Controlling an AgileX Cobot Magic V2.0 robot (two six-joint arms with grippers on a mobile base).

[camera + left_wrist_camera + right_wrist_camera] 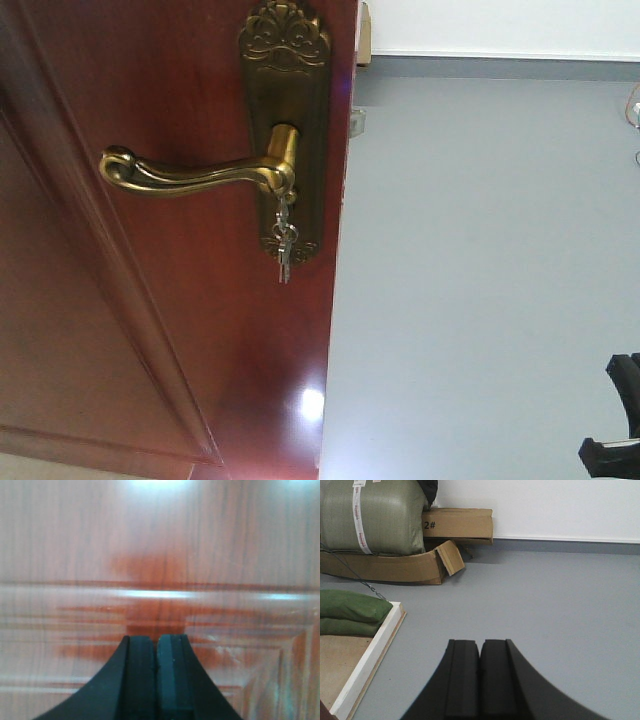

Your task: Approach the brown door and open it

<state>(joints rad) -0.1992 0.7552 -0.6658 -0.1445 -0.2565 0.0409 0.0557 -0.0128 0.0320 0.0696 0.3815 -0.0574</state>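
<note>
Brown door (180,300): reached, apparently ajar; brass lever handle (190,175) ungrasped. Left gripper (157,680), right gripper (480,680): both closed, empty.

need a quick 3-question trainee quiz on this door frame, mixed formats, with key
1. True or false: the left gripper is clamped on the brass lever handle.
2. Multiple choice: what hangs just below the lever's pivot? A) a padlock B) small keys C) a chain
3. Fill in: the right gripper faces a grey ____, not the brown door.

Key: 1 false, its jaws are shut on nothing, facing a door panel. 2 B. 3 floor.
</note>
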